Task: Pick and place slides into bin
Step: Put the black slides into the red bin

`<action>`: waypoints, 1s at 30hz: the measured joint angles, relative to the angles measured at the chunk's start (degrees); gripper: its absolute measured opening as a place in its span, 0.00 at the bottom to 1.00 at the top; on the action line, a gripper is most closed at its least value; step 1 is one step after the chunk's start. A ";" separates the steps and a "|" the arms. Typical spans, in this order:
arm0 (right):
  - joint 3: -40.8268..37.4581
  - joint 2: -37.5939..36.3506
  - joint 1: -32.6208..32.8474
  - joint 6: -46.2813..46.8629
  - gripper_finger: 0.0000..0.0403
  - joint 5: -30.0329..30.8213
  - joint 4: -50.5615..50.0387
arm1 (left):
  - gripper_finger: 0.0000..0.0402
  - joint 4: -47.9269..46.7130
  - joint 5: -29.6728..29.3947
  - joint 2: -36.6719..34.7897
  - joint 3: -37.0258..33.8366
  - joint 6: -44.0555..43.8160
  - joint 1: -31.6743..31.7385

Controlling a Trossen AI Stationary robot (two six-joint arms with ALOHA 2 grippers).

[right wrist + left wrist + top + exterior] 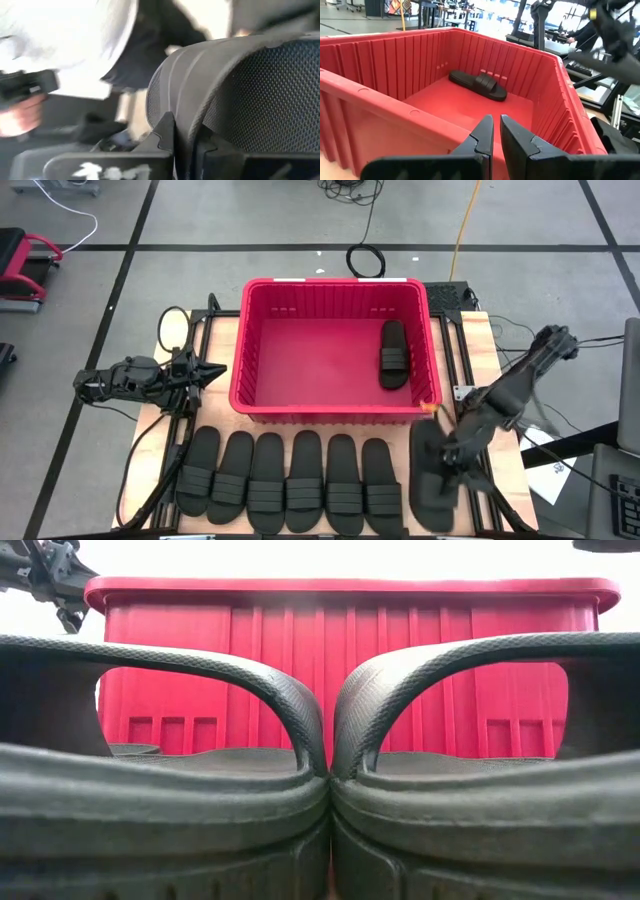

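One slide (pixel 394 355) lies in the red bin (pixel 335 412); six slides (pixel 290 472) line the tabletop (pixel 478 340); the right gripper (pixel 447 468) is at a seventh (pixel 428 480).

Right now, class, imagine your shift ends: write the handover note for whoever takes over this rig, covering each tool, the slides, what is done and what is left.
Right tool: lifting the rightmost slide off the table, shut on its strap.
Left tool: waiting beside the bin's left wall, nearly shut, holding nothing.
Done: one slide lies inside the red bin, near its right wall.
Left: six slides sit in a row in front of the bin, plus the gripped one; all seven need binning.
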 joint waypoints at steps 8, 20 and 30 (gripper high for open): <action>22.63 -0.09 -13.92 -20.31 0.01 20.11 -22.06 | 0.08 0.04 0.00 0.00 0.00 0.82 0.00; 36.40 5.12 -52.78 -54.99 0.02 23.77 -27.51 | 0.08 3.84 -0.20 0.00 0.00 3.38 -0.02; 39.65 18.91 -79.92 -72.80 0.02 -1.07 -36.81 | 0.08 3.98 -0.20 0.00 0.00 4.36 -0.02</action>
